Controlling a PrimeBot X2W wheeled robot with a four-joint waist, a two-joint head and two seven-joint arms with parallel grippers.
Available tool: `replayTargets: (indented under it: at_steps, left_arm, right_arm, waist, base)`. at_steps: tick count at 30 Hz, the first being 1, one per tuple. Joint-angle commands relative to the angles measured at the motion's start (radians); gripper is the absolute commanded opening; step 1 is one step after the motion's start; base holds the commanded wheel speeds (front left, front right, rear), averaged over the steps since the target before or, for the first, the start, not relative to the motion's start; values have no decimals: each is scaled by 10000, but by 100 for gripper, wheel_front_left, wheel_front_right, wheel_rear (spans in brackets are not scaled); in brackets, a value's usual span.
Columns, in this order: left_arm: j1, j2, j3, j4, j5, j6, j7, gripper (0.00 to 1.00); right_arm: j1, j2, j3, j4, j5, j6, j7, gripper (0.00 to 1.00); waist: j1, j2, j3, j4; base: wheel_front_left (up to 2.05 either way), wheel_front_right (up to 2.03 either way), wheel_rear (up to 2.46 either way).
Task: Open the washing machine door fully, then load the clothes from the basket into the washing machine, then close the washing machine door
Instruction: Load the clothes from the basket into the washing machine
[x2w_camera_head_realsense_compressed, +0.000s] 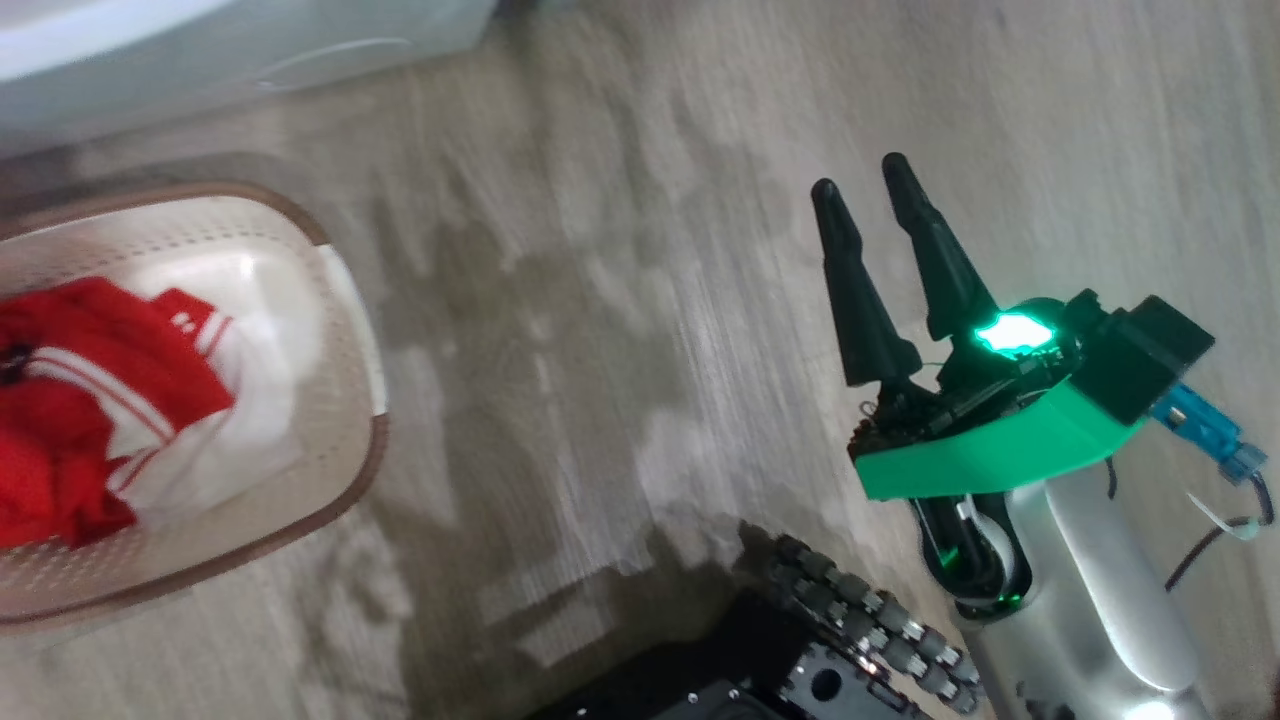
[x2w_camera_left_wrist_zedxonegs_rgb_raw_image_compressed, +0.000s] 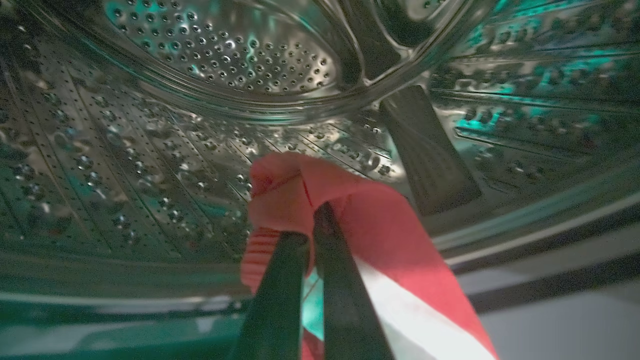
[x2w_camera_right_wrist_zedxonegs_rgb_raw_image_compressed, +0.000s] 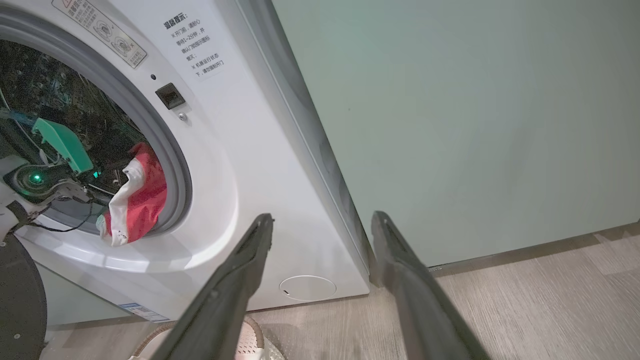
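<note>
The left wrist view looks into the washing machine's perforated steel drum (x2w_camera_left_wrist_zedxonegs_rgb_raw_image_compressed: 225, 55). There my left gripper (x2w_camera_left_wrist_zedxonegs_rgb_raw_image_compressed: 310, 222) is shut on a red garment with a white stripe (x2w_camera_left_wrist_zedxonegs_rgb_raw_image_compressed: 380, 225). From the right wrist view, that garment (x2w_camera_right_wrist_zedxonegs_rgb_raw_image_compressed: 140, 200) hangs in the round opening of the white washing machine (x2w_camera_right_wrist_zedxonegs_rgb_raw_image_compressed: 240, 175), beside my left arm (x2w_camera_right_wrist_zedxonegs_rgb_raw_image_compressed: 55, 145). More red and white clothes (x2w_camera_head_realsense_compressed: 70, 420) lie in the cream basket (x2w_camera_head_realsense_compressed: 350, 300) on the floor at the left. My right gripper (x2w_camera_head_realsense_compressed: 860, 178) is open and holds nothing, above the floor to the basket's right. A black door rim (x2w_camera_right_wrist_zedxonegs_rgb_raw_image_compressed: 20, 300) shows at the lower left.
A pale green cabinet (x2w_camera_right_wrist_zedxonegs_rgb_raw_image_compressed: 475, 125) stands right next to the machine. My dark wheeled base (x2w_camera_head_realsense_compressed: 800, 660) sits at the bottom of the head view. Wood-look floor (x2w_camera_head_realsense_compressed: 620, 300) lies between the basket and my right arm. A round white hatch (x2w_camera_right_wrist_zedxonegs_rgb_raw_image_compressed: 307, 287) sits low on the machine.
</note>
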Motion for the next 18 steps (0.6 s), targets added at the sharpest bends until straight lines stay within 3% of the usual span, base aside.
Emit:
replayTargets:
  at_steps: [1,7,18]
  left_arm:
    - [-605,794,282,-201,201,107,-142,0]
    - [-1746,1409,340,-3,665,190,-1000,0]
    - [-3496,1561,179,727,1373,345,-3239,0]
  right_arm:
    - [66,-16,281,-405,197,0,-64,100]
    - [68,-16,583,-664,646,0,-64,100]
    - [136,-16,754,-1068,1036,0,-64,100]
  waist:
    - [-1,0,573,-590]
    - [-1,0,1222,-1166]
    - [-1,0,1950,-1283]
  base:
    - [0,0,0]
    - [0,0,0]
    - [0,0,0]
